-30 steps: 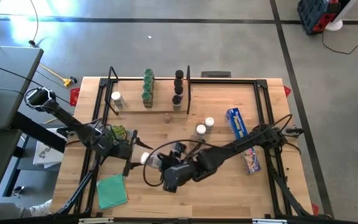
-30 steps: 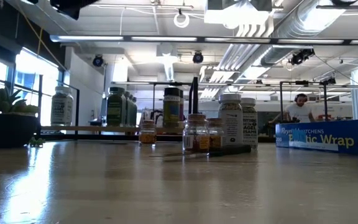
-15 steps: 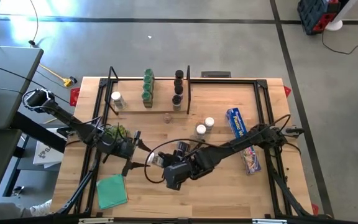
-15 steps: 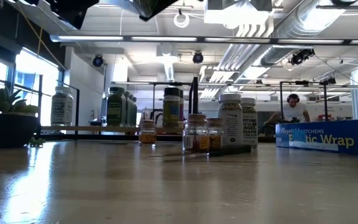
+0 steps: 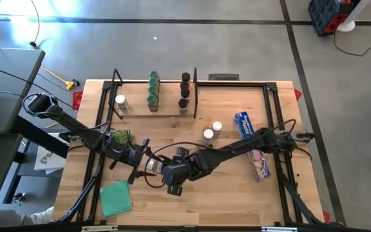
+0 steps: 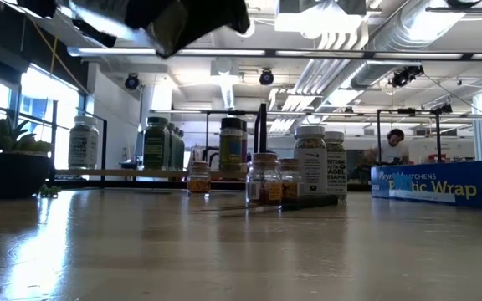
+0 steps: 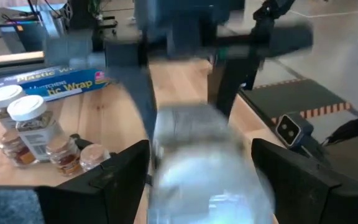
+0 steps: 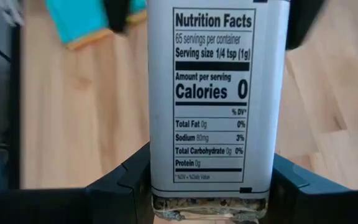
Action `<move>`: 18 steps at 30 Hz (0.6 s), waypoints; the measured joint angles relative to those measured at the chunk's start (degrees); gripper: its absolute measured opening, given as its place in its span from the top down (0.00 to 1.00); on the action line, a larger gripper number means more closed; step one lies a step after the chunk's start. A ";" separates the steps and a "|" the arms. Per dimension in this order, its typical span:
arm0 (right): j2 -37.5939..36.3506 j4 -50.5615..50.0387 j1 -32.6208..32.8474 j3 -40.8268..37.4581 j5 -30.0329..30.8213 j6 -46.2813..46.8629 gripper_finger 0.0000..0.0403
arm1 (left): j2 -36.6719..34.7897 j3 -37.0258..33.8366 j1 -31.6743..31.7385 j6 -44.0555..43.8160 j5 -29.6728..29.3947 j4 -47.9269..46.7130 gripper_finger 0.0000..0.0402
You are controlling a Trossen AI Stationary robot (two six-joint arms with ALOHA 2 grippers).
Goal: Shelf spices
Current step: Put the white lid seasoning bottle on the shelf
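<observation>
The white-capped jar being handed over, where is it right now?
In the high view the white-capped jar is above the table's front middle, between the left claw and the right claw, right of the green cloth.

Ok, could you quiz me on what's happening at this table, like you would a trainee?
1. True or false: the right gripper holds a spice jar.
2. The shelf carries a row of jars capped: A green, B red, C yellow?
3. Fill in: the blue wrap box lies on the ____ arm's side.
Key: 1 true; 2 A; 3 right.
</observation>
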 joint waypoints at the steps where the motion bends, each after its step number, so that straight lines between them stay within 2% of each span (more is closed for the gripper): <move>1: 0.50 -0.18 -0.11 -0.01 -0.30 -0.28 0.54 | 0.52 0.02 0.00 0.52 0.06 0.62 0.31; 12: 0.96 1.15 -0.40 -0.07 -0.66 -2.08 0.54 | 2.41 0.04 0.04 2.26 1.27 -0.71 0.32; 16: 0.94 1.41 -0.44 -0.07 -0.62 -2.14 0.54 | 2.34 0.04 0.43 2.34 -1.56 0.94 0.32; 18: 0.96 1.20 -0.44 -0.07 -0.68 -2.34 0.54 | 2.33 0.04 0.75 1.76 -0.56 0.33 0.32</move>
